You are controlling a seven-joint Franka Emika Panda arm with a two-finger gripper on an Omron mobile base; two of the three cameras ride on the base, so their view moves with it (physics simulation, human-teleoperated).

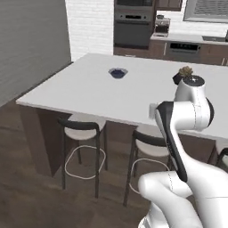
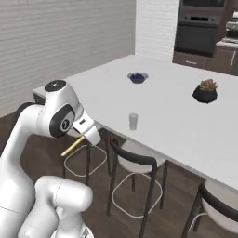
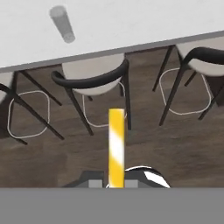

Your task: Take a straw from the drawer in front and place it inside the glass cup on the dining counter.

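Note:
My gripper hangs in front of the dining counter's near edge, shut on the pale yellow straw, which sticks out down and to the left of it. In the hand view the straw rises straight up from between the fingertips of the gripper. The clear glass cup stands upright on the white dining counter close to its near edge, to the right of and beyond the gripper. The hand view has the cup at its upper left on the counter. The drawer is out of view.
A bowl of blue berries and a black pot with a succulent sit farther back on the counter. Black-backed chairs are tucked under its near edge, one straight ahead of the hand. Dark wood floor lies below.

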